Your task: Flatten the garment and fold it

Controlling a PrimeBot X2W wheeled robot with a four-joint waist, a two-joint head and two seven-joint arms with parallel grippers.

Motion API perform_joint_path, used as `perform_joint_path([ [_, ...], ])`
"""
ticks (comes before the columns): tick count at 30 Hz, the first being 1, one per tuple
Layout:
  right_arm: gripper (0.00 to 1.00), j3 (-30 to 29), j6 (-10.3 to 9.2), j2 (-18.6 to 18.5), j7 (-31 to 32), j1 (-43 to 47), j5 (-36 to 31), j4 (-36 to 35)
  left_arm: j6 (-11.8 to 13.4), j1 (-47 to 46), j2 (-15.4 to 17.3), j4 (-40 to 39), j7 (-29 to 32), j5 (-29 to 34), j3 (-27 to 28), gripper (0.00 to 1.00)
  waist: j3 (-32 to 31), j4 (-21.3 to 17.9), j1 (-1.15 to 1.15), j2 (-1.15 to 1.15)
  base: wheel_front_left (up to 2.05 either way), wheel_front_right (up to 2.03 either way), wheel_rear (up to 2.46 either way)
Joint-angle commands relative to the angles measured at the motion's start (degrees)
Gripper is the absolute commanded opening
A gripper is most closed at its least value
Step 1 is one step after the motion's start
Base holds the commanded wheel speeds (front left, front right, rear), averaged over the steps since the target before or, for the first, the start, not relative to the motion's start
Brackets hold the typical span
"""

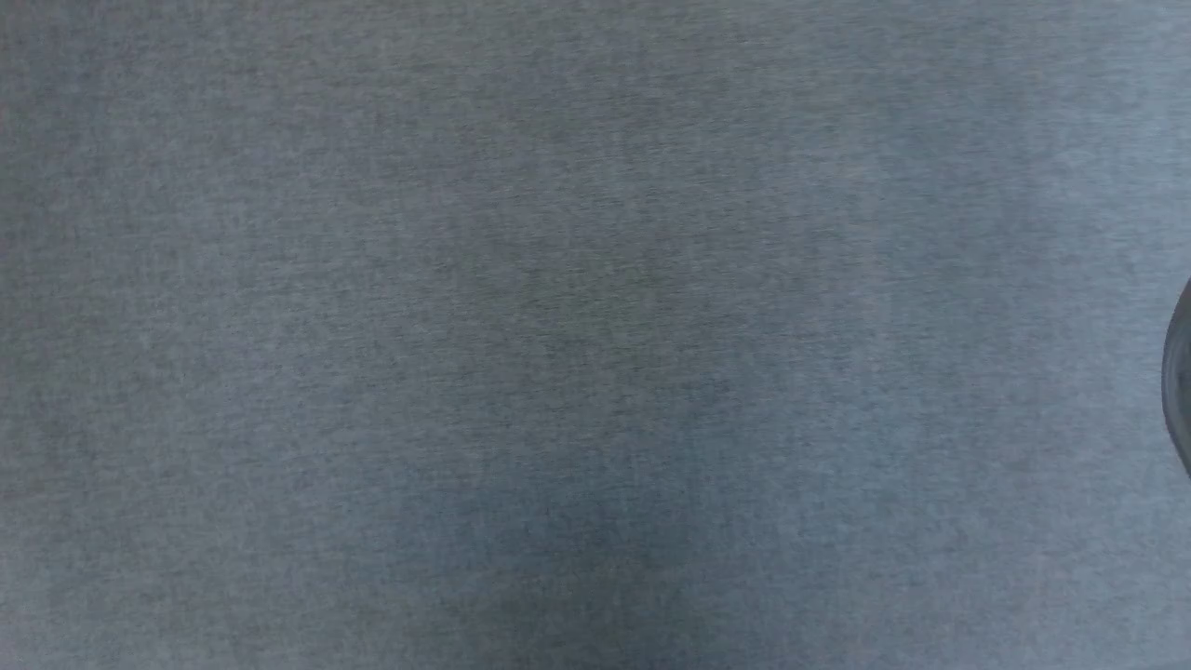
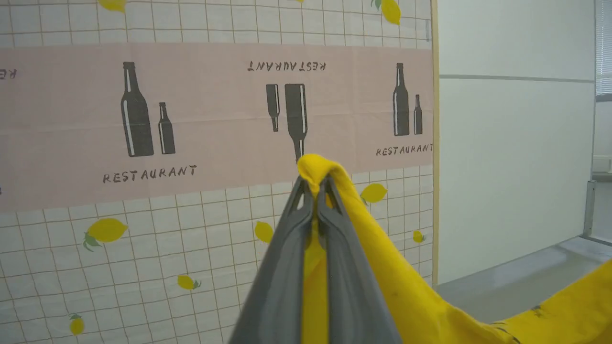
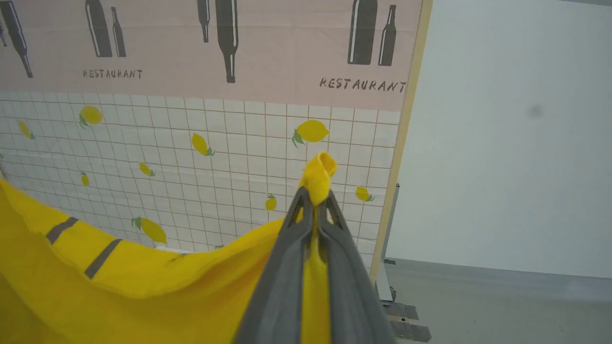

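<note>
the left hand (image 2: 315,191) was fully closed, its two dark fingers (image 2: 282,286) pinched on a bunched fold of the garment (image 2: 382,258). a small knob of mustard-yellow fabric stuck out just past the fingertips, and more of it showed in the thin gap between the fingers. from the pinch the cloth fell away to the hand's right side in its own view, dipped low, then rose again towards the lower right corner, where a few small dark marks (image 2: 538,310) sat on it.

the right hand (image 3: 315,198) was closed just as tightly on another fold of the same garment, with a rolled tip of yellow poking out beyond its fingertips. here the fabric spread to the hand's left in its own view as a broad slack sheet, with two dark stripes (image 3: 81,243) near its upper edge.

beyond both sets of fingertips lay a printed cloth (image 2: 143,239), well apart from the hands: a white grid with lemons and a pink band with dark bottles and the word "restaurant". a pale wooden edge (image 3: 406,143) bordered it, with a plain white surface (image 3: 502,143) past that.

the head view gave a blurred grey textured surface (image 1: 558,326) and a dark curved shape (image 1: 1180,381) at its right edge; i could not tell what either was.
</note>
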Motion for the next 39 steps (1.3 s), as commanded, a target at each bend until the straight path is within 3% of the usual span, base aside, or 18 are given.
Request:
perform_joint_path([
  [1, 0.0, 1.5, -0.08, -0.9, -0.8, 2.4, 1.2, -0.4, -0.4, 3.2, 1.3, -2.0, -0.6, -1.9, -1.2, 0.0, 0.9, 2.6, -0.02, 0.0, 0.0, 0.0, 0.0],
  [5, 0.0, 6.0, -0.08, -4.3, -0.5, 9.8, 6.6, -4.8, -0.4, 13.6, 5.8, -11.1, -1.1, -8.3, -5.7, 0.0, -2.0, 4.1, -0.02, 0.0, 0.0, 0.0, 0.0],
  [11, 0.0, 7.8, -0.08, -10.4, 3.9, 29.2, 15.8, -20.5, 0.6, 33.4, 13.1, -26.2, -1.5, -14.9, -6.4, 0.0, -8.5, 5.2, -0.02, 0.0, 0.0, 0.0, 0.0],
  [14, 0.0, 4.6, -0.08, -11.7, 6.9, 41.4, 18.4, -30.2, 4.1, 44.4, 16.1, -33.8, -1.9, -15.8, -6.5, 0.0, -11.7, 5.7, -0.02, 0.0, 0.0, 0.0, 0.0],
  [17, 0.0, 0.8, -0.08, -10.8, 9.1, 52.2, 19.4, -38.3, 8.6, 54.4, 18.2, -39.8, -2.8, -15.7, -6.6, 0.0, -14.1, 6.0, -0.02, 0.0, 0.0, 0.0, 0.0],
  [20, 0.0, -2.8, -0.08, -8.3, 11.0, 62.7, 19.3, -45.4, 13.3, 64.1, 20.0, -43.6, -4.1, -14.6, -7.4, 0.0, -16.4, 6.3, -0.02, 0.0, 0.0, 0.0, 0.0],
  [23, 0.0, -5.9, -0.08, -4.4, 12.8, 73.2, 18.9, -50.4, 18.3, 75.7, 19.8, -46.0, -5.8, -16.4, -8.4, 0.0, -18.9, 6.6, -0.02, 0.0, 0.0, 0.0, 0.0],
  [29, 0.0, -6.8, -0.08, -2.9, 12.2, 82.7, 18.0, -49.9, 22.4, 88.2, 19.7, -44.7, -4.3, -19.4, -12.3, 0.0, -22.9, 6.9, -0.02, 0.0, 0.0, 0.0, 0.0],
  [33, 0.0, -7.4, -0.08, -2.2, 12.0, 87.5, 17.4, -48.1, 23.2, 93.6, 19.0, -43.2, -1.3, -22.3, -15.5, 0.0, -25.6, 7.2, -0.02, 0.0, 0.0, 0.0, 0.0],
  [39, 0.0, -7.5, -0.08, -2.5, 16.9, 94.3, 16.7, -46.4, 23.4, 99.1, 18.6, -41.6, 4.5, -28.6, -18.4, 0.0, -29.1, 7.6, -0.02, 0.0, 0.0, 0.0, 0.0],
])
